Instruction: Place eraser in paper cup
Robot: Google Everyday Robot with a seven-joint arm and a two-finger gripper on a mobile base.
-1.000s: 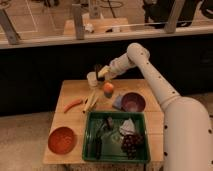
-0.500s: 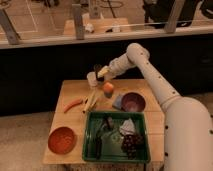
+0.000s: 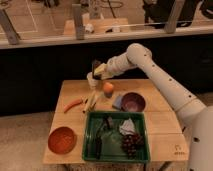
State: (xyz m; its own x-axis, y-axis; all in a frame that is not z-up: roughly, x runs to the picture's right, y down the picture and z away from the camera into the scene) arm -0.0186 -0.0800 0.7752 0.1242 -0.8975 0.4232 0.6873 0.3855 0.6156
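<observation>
The white paper cup (image 3: 91,81) stands upright at the back of the wooden table (image 3: 160,125), left of centre. My gripper (image 3: 96,69) hangs just above the cup's rim, reaching in from the right on the white arm. It is shut on a small dark block, the eraser (image 3: 94,64), which shows at its tip over the cup. The inside of the cup is hidden from this view.
An orange fruit (image 3: 108,88) sits just right of the cup. Also on the table are a purple bowl (image 3: 133,102), a grey-blue flat thing (image 3: 117,103), a red-orange carrot (image 3: 73,104), pale sticks (image 3: 91,101), an orange bowl (image 3: 62,139) and a green tray (image 3: 90,145) with grapes (image 3: 131,144).
</observation>
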